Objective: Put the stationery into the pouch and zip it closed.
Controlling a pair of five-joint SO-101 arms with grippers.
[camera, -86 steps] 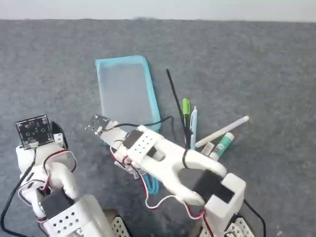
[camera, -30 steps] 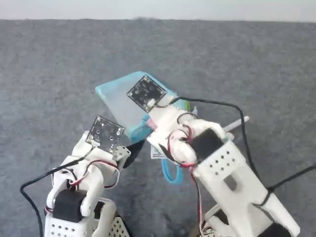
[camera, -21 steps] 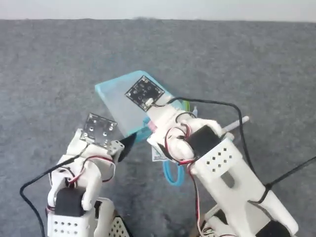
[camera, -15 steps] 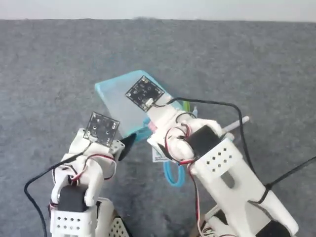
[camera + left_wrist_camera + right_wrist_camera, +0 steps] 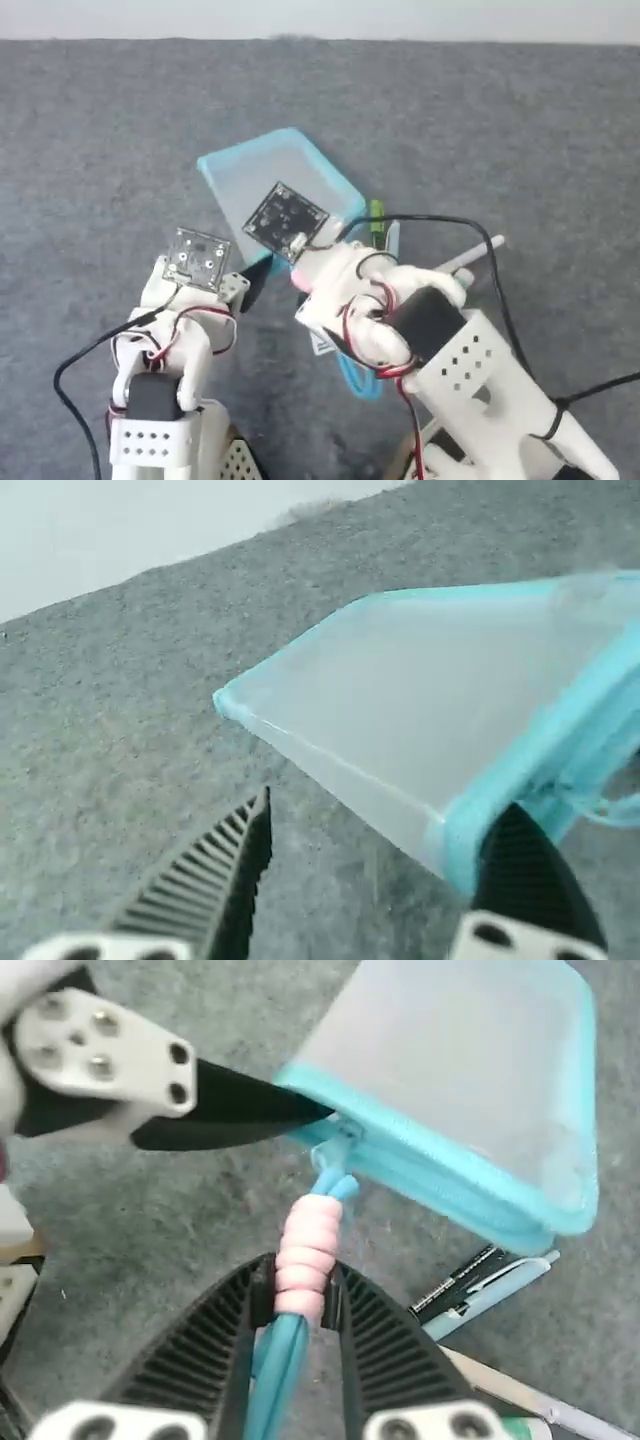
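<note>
**Pouch on table, right gripper on zip pull**

Translucent blue-edged pouch [image 5: 285, 180] sits mid-table [image 5: 520, 130], its zip end toward the arms. Right gripper [image 5: 298, 1280] is pinched on the pink zip pull [image 5: 305, 1245], with a blue cord [image 5: 275, 1355] trailing from it. Left gripper [image 5: 385, 815] is spread wide, one finger [image 5: 240, 1110] at the pouch's zip-end corner. Pens [image 5: 380, 228] lie just beside the pouch.

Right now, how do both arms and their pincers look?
The left arm and right arm are white perforated plastic with black motors and red, white and black cables. Each wrist carries a square black circuit board. The left pincer and right pincer have black ridged fingers.
</note>
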